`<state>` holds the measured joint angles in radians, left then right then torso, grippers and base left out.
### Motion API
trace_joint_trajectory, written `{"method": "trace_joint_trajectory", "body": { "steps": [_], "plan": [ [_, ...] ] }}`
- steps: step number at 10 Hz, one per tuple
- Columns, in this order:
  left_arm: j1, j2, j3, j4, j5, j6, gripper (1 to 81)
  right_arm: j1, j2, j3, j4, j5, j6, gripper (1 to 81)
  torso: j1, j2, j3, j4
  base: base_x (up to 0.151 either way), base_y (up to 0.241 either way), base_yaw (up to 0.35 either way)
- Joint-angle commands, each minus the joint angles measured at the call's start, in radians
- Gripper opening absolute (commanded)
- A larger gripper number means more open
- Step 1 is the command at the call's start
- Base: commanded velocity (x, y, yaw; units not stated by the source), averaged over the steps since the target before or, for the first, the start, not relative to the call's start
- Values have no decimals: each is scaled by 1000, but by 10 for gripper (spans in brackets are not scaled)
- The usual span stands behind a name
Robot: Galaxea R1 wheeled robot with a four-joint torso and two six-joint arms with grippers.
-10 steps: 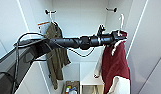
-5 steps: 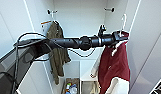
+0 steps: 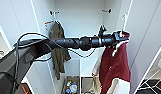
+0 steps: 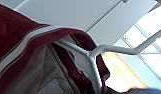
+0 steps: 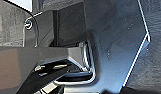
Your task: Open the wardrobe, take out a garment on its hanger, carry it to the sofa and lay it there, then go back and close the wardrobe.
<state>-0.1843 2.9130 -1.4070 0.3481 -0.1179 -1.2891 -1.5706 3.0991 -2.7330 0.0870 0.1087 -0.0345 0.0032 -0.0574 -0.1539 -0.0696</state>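
The wardrobe (image 3: 78, 22) stands open in the head view, its white doors swung aside. My left arm reaches across it from the left, and my left gripper (image 3: 120, 37) sits at the collar of the garment (image 3: 114, 65), a maroon jacket with white sleeves hanging at the wardrobe's right side. The hanger (image 3: 124, 21) pokes up out of the collar, its thin white hook free in front of the right door. In the left wrist view the hanger's (image 4: 96, 53) neck and arms run close by under the striped collar of the garment (image 4: 18, 27), and the neck leads out to the upper right into the free hook.
An olive-green jacket (image 3: 58, 50) hangs at the wardrobe's left side under a rail bracket (image 3: 54, 12). Low compartments hold small items (image 3: 71, 86). The right door (image 3: 143, 37) stands close to the maroon jacket. A white wire rack (image 3: 152, 86) is at lower right.
I have backed away from the wardrobe a little, with the maroon jacket hanging from my left arm.
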Motion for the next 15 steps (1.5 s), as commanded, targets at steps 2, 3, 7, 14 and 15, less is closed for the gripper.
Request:
{"method": "trace_joint_trajectory", "body": {
  "steps": [2,3,7,14,15],
  "plan": [
    [-189,-6,3,25,-80,25,10,30,6,6,8,-58,-4,811,0,0,0,0,-139,-32,0],
    [-182,-7,8,25,-80,30,10,30,6,6,8,-58,-4,811,0,0,0,0,-143,-67,0],
    [-155,-35,36,35,-80,39,10,36,6,7,8,-58,-4,811,-1,0,0,0,-130,-69,0],
    [-148,-41,66,38,-80,39,10,33,6,9,8,-58,-5,811,-1,-1,0,0,-35,0,0],
    [-148,-43,68,38,-81,37,10,34,6,7,8,-58,-4,811,0,0,0,0,-101,0,0]
  ]
}}
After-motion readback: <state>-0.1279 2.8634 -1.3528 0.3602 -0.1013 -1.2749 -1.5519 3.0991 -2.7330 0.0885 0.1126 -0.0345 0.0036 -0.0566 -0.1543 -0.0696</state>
